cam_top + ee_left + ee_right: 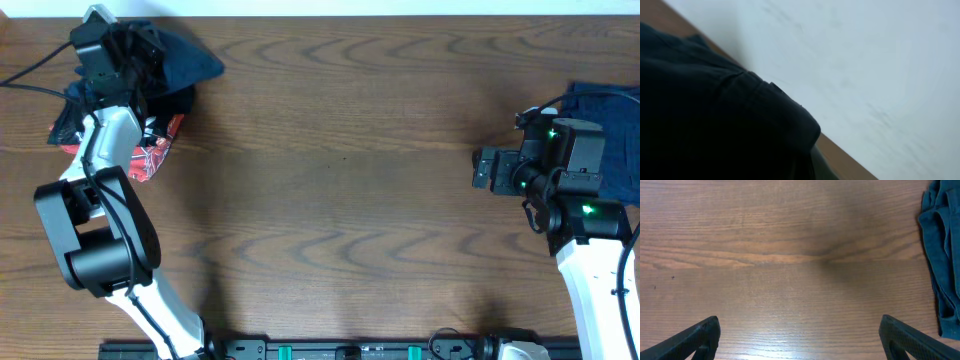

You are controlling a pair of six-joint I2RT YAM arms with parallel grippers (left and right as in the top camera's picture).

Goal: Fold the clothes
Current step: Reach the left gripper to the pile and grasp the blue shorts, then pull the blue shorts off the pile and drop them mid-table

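A dark navy garment (188, 60) hangs lifted at the far left corner above a red patterned garment (152, 152). My left gripper (135, 50) sits in the navy cloth. In the left wrist view the navy garment (715, 115) covers the jaws, so the fingers are hidden; it looks held. A dark blue garment (612, 105) lies crumpled at the right edge and also shows in the right wrist view (940, 255). My right gripper (482, 168) (800, 327) is open and empty above bare wood, to the left of that garment.
The wooden table (340, 180) stretches between the two arms. A white wall (865, 60) stands just behind the table's far edge, close to the left gripper. A black rail (350, 350) runs along the front edge.
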